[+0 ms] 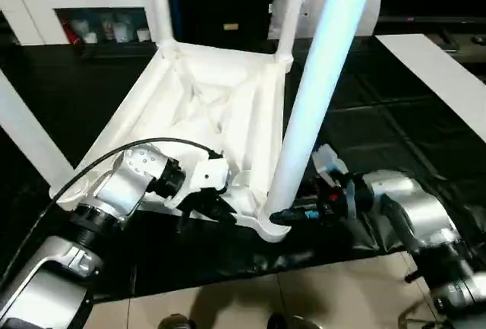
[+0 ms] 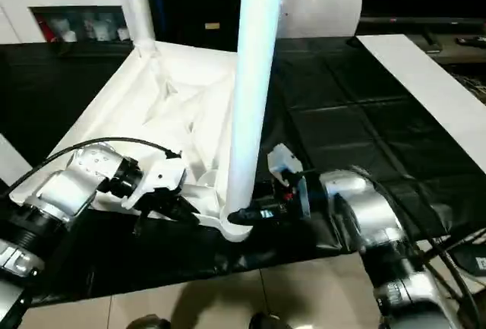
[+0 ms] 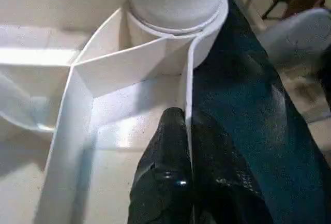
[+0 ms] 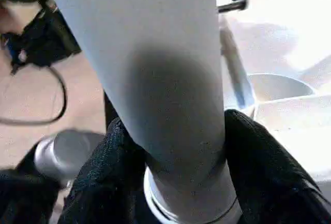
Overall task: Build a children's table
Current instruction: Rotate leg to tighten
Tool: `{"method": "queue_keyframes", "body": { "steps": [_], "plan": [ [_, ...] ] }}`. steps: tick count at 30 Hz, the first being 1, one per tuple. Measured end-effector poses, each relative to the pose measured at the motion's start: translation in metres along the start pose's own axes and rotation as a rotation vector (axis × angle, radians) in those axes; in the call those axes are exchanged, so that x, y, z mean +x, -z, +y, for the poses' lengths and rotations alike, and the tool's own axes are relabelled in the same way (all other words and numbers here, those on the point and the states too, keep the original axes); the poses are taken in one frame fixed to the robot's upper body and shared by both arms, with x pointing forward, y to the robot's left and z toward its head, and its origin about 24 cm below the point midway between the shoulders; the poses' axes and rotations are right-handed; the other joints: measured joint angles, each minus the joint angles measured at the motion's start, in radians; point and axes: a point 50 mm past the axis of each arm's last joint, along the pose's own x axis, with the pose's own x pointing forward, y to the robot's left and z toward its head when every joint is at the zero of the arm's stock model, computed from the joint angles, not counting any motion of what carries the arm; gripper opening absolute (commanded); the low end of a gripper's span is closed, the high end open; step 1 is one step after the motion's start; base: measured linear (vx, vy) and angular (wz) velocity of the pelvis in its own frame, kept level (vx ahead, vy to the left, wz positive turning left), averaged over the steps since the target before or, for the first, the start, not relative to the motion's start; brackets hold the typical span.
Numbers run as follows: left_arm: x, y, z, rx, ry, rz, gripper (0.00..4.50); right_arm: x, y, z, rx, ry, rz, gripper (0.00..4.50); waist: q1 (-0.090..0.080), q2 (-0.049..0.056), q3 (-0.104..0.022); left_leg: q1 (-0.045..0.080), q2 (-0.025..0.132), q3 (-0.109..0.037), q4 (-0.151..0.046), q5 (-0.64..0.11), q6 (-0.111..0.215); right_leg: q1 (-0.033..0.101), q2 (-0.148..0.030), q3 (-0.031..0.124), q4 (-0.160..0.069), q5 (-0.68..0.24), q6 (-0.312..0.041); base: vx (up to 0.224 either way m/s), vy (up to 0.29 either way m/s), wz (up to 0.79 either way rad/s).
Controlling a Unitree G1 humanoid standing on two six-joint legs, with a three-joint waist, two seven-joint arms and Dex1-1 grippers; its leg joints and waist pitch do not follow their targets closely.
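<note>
Down at lower centre, the right gripper [image 4: 170, 182] has its black textured fingers [image 4: 264, 157] clasped round the base of a smooth white tapered leg [image 1: 319, 78] standing in the tabletop's [image 1: 213, 109] near corner socket. Left of it, the left gripper [image 3: 189, 182] is pinched shut on the thin raised rim [image 3: 187, 94]. Black matting [image 1: 395, 109] lies open to the right.

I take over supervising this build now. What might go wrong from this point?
The right gripper clasps the near leg low, at its corner socket; the tall leg could lever sideways. The left gripper pinches only the tabletop rim, so twisting the leg might shift the tabletop.
</note>
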Motion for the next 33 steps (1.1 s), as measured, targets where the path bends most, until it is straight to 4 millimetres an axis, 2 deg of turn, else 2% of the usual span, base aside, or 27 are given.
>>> {"method": "queue_keyframes", "body": {
  "steps": [3,6,8,9,11,12,13,14,15,16,17,18,19,20,21,22,23,24,25,26,27,28,29,30,31,32,33],
  "plan": [
    [0.001,0.001,0.001,-0.041,-0.044,-0.006,0.00,0.002,0.004,0.003,0.020,0.084,-0.030,2.05,-0.006,0.000,0.000,0.000,0.000,0.001,0.000,0.000,-0.001,0.001,0.000,0.001,0.000,-0.001,0.001,0.000,0.000,0.00],
    [0.003,0.003,0.003,-0.102,-0.124,-0.013,0.00,0.008,0.005,0.000,0.038,0.236,-0.068,2.04,-0.033,-0.003,-0.002,0.001,0.000,0.001,0.000,0.002,-0.002,0.002,0.000,0.000,-0.002,-0.002,0.003,0.000,0.000,0.00],
    [0.005,0.003,0.006,-0.154,-0.198,-0.023,0.00,0.016,0.006,-0.003,0.050,0.391,-0.103,2.03,-0.058,-0.005,-0.003,0.003,-0.001,0.000,0.001,0.002,-0.003,0.002,0.001,-0.004,-0.004,-0.002,0.004,0.000,0.000,0.00],
    [0.007,0.002,0.008,-0.185,-0.244,-0.031,0.00,0.022,0.005,-0.005,0.062,0.487,-0.123,2.00,-0.074,-0.005,-0.003,0.002,-0.001,-0.003,0.002,0.002,-0.004,0.003,0.000,-0.011,-0.010,-0.002,0.004,0.000,0.000,0.00],
    [0.012,0.001,0.012,-0.222,-0.309,-0.035,0.00,0.032,0.004,-0.009,0.090,0.634,-0.157,1.97,-0.096,-0.001,-0.005,0.002,0.001,-0.017,0.000,0.002,-0.004,0.011,0.001,-0.033,-0.032,-0.002,0.004,0.000,0.000,0.00],
    [0.016,0.000,0.014,-0.242,-0.342,-0.044,0.00,0.038,0.003,-0.012,0.112,0.718,-0.177,1.97,-0.108,0.009,-0.001,0.002,0.007,-0.030,0.000,0.002,-0.004,0.025,0.000,-0.060,-0.055,-0.002,0.004,0.000,0.000,0.00],
    [0.018,-0.001,0.015,-0.253,-0.364,-0.045,0.00,0.043,0.002,-0.013,0.127,0.771,-0.188,1.97,-0.118,0.015,0.003,0.000,0.020,-0.040,-0.001,0.002,-0.004,0.037,0.000,-0.078,-0.068,-0.003,0.004,0.000,0.000,0.00],
    [0.018,-0.001,0.016,-0.261,-0.376,-0.048,0.00,0.046,0.002,-0.014,0.137,0.806,-0.194,1.97,-0.119,0.022,0.008,0.001,0.026,-0.041,-0.002,0.002,-0.004,0.040,0.001,-0.081,-0.045,-0.021,0.006,-0.085,-0.014,-0.12],
    [0.021,-0.001,0.017,-0.275,-0.394,-0.053,0.00,0.051,0.001,-0.015,0.161,0.859,-0.208,1.97,-0.115,0.012,0.013,0.015,0.024,-0.027,0.000,0.002,-0.004,0.026,0.000,-0.055,0.011,-0.063,-0.005,-0.076,-0.068,-0.03],
    [0.022,0.001,0.018,-0.284,-0.408,-0.048,0.00,0.057,0.001,-0.017,0.190,0.899,-0.219,2.31,-0.108,-0.005,0.016,0.033,0.016,-0.014,-0.001,0.002,-0.005,0.020,0.001,-0.023,0.054,-0.081,-0.002,-0.076,-0.068,-0.03],
    [0.022,0.002,0.018,-0.288,-0.421,-0.040,0.00,0.062,0.001,-0.017,0.211,0.933,-0.227,2.31,-0.099,-0.028,0.015,0.057,0.008,-0.004,0.007,0.002,-0.009,0.008,0.005,0.000,0.071,-0.097,0.004,0.048,-0.107,0.16],
    [0.022,0.002,0.019,-0.289,-0.434,-0.043,0.00,0.066,-0.002,-0.019,0.211,0.959,-0.232,2.51,-0.095,-0.032,0.018,0.062,0.016,0.002,0.055,-0.028,-0.019,0.002,0.021,-0.001,0.071,-0.091,0.003,0.121,-0.060,-0.20],
    [0.016,0.003,0.020,-0.280,-0.447,-0.050,0.00,0.074,-0.009,-0.020,0.190,0.967,-0.232,2.71,-0.088,-0.002,0.020,0.061,0.004,-0.023,0.137,-0.082,-0.002,0.000,0.006,-0.055,0.054,-0.092,0.002,0.121,-0.060,-0.20],
    [0.015,0.000,0.021,-0.268,-0.442,-0.055,0.00,0.076,-0.013,-0.021,0.177,0.984,-0.247,2.76,-0.102,0.031,0.017,0.065,-0.006,-0.037,0.111,-0.135,-0.007,0.011,-0.007,-0.111,0.024,-0.091,0.004,0.138,0.069,-0.46],
    [0.019,-0.003,0.021,-0.257,-0.428,-0.059,0.00,0.074,-0.013,-0.022,0.157,1.000,-0.240,2.76,-0.102,0.037,0.022,0.065,0.009,-0.046,0.070,-0.133,-0.007,0.027,-0.005,-0.130,-0.003,-0.100,0.021,0.091,0.054,-0.09],
    [0.021,-0.004,0.021,-0.247,-0.422,-0.058,0.00,0.073,-0.011,-0.022,0.144,1.008,-0.229,3.00,-0.103,0.032,0.024,0.071,0.010,-0.042,0.063,-0.129,-0.010,0.022,0.000,-0.111,0.015,-0.118,0.037,0.091,0.054,-0.09],
    [0.022,-0.004,0.020,-0.234,-0.415,-0.056,0.00,0.070,-0.008,-0.021,0.122,1.009,-0.203,3.00,-0.096,0.021,0.026,0.083,0.009,-0.028,0.063,-0.121,-0.015,0.019,0.002,-0.086,0.041,-0.114,0.028,0.027,-0.066,0.20],
    [0.024,-0.003,0.018,-0.219,-0.390,-0.057,0.00,0.068,-0.003,-0.020,0.102,0.998,-0.174,3.10,-0.081,-0.005,0.030,0.112,0.000,-0.008,0.064,-0.118,-0.021,0.020,0.004,-0.046,0.070,-0.097,0.005,0.092,-0.128,0.44],
    [0.026,-0.003,0.016,-0.207,-0.364,-0.061,0.00,0.066,0.001,-0.019,0.094,0.987,-0.160,3.22,-0.073,-0.012,0.035,0.119,0.004,0.003,0.095,-0.126,-0.018,0.010,0.028,-0.048,0.059,-0.088,0.000,0.092,-0.128,0.44],
    [0.023,-0.002,0.013,-0.196,-0.354,-0.068,0.00,0.069,-0.001,-0.018,0.079,0.966,-0.160,3.22,-0.065,0.021,0.023,0.117,0.007,-0.002,0.102,-0.151,0.017,0.011,0.036,-0.054,0.044,-0.088,0.001,0.123,-0.101,0.17],
    [0.018,0.000,0.014,-0.190,-0.355,-0.064,0.00,0.072,-0.003,-0.016,0.073,0.952,-0.170,3.29,-0.066,0.020,0.024,0.109,0.006,-0.007,0.082,-0.156,0.022,0.011,0.035,-0.072,0.013,-0.088,0.002,0.127,-0.039,-0.19],
    [0.015,-0.002,0.015,-0.172,-0.360,-0.064,0.00,0.067,-0.005,-0.014,0.061,0.945,-0.180,3.44,-0.057,0.049,0.022,0.085,0.037,-0.032,0.053,-0.153,0.020,0.029,0.036,-0.115,-0.015,-0.093,0.048,0.127,-0.039,-0.19],
    [0.016,-0.006,0.016,-0.152,-0.350,-0.064,0.00,0.061,-0.005,-0.010,0.052,0.940,-0.197,3.44,-0.045,0.047,0.022,0.089,0.044,-0.024,0.045,-0.140,-0.003,0.016,0.033,-0.106,0.013,-0.107,0.074,0.160,0.039,-0.09],
    [0.017,-0.005,0.015,-0.145,-0.337,-0.070,0.00,0.057,-0.004,-0.008,0.047,0.927,-0.197,3.60,-0.036,0.019,0.022,0.111,0.034,0.002,0.048,-0.117,-0.046,0.002,0.025,-0.068,0.058,-0.084,0.038,0.135,-0.014,0.08],
    [0.016,-0.004,0.014,-0.138,-0.330,-0.068,0.00,0.052,-0.001,-0.003,0.049,0.916,-0.205,3.60,-0.026,0.000,0.024,0.122,0.010,0.007,0.059,-0.124,-0.050,0.000,0.024,-0.041,0.078,-0.059,-0.008,0.135,-0.014,0.08],
    [0.018,-0.005,0.013,-0.124,-0.313,-0.070,0.00,0.045,0.002,0.002,0.054,0.904,-0.210,3.66,-0.018,0.003,0.019,0.126,0.004,0.005,0.069,-0.131,-0.040,-0.010,0.042,-0.017,0.079,-0.062,-0.029,0.072,-0.093,0.26],
    [0.016,-0.004,0.012,-0.110,-0.304,-0.073,0.00,0.042,0.002,0.006,0.053,0.880,-0.216,3.88,-0.003,0.004,0.016,0.115,-0.004,0.004,0.067,-0.147,-0.005,-0.016,0.053,-0.005,0.068,-0.063,-0.029,0.127,-0.049,0.06]
  ]
}}
